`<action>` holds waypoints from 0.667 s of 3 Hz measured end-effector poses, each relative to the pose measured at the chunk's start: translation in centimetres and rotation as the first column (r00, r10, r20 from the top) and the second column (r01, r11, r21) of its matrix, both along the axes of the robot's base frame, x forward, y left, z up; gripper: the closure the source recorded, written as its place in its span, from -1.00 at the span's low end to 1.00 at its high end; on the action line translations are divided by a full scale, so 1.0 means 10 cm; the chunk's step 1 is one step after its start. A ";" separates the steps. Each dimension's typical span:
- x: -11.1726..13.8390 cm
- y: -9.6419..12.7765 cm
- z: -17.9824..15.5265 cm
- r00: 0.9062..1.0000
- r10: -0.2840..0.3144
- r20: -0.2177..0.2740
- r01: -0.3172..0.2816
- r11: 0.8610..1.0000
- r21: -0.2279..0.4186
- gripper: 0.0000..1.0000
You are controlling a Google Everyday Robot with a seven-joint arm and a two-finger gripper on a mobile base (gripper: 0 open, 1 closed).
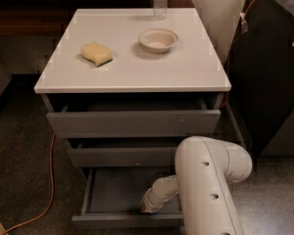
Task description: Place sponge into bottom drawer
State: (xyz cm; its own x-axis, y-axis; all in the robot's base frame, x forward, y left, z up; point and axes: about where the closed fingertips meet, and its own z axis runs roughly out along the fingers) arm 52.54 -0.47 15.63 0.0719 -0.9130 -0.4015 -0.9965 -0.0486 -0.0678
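Several hazards are showing, biggest first. The table point(137, 75) is carrying the sponge point(96, 53) on top, well apart from the open bottom drawer point(112, 192), so a long lift is waiting. The arm point(210, 180) is reaching into that drawer and, in rising, is risking a knock against the middle drawer point(122, 156) jutting above it. The bowl point(158, 39) is sitting near the sponge, inviting a nudge. The gripper point(149, 207) is lying low at the tray's front right; clenched or released, I cannot tell.
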 end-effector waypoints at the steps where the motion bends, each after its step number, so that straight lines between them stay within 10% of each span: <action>1: -0.17 0.02 0.00 0.999 0.014 -0.034 -0.014 1.000 -0.002 1.00; 2: -0.35 0.08 -0.01 0.996 0.045 -0.079 -0.045 0.999 0.000 1.00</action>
